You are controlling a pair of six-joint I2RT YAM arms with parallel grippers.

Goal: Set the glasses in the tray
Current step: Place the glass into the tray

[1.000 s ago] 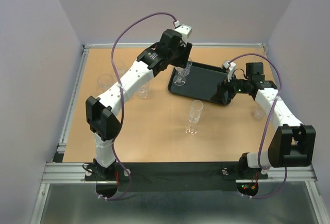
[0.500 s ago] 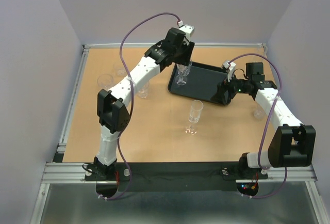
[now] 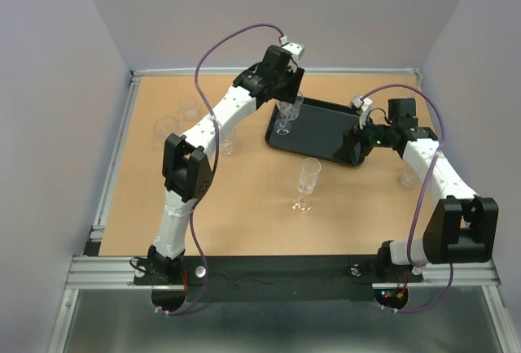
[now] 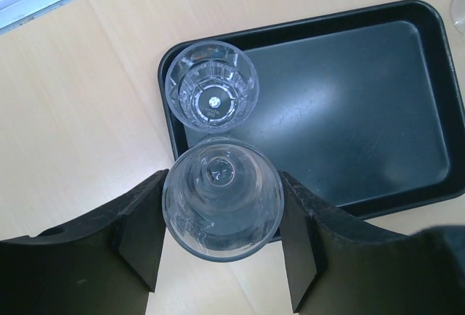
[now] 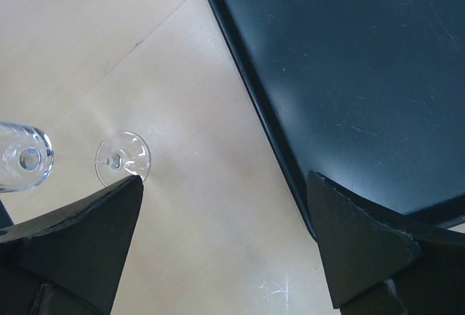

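The black tray [image 3: 326, 132] lies at the back centre-right of the table. My left gripper [image 3: 288, 101] reaches over its left end, shut on a clear glass [image 4: 221, 199] gripped by its sides; the glass is low inside the tray. A short tumbler [image 4: 211, 93] stands in the tray's corner just beyond it. My right gripper [image 5: 224, 181] hovers open over the tray's near right edge [image 5: 276, 148] with nothing between its fingers. A stemmed flute glass [image 3: 307, 182] stands on the table in front of the tray; its base [image 5: 122, 159] shows beside my right gripper's left finger.
More clear glasses stand on the wooden table: three left of the tray [image 3: 165, 128], [image 3: 189, 109], [image 3: 226, 141], and one at the right beside my right arm [image 3: 407, 178]. A metal frame [image 3: 114, 158] borders the table, with grey walls around it.
The left arm's elbow has swung right and toward the tray while its gripper stays over the tray's left end with the glass. The right arm has not moved.
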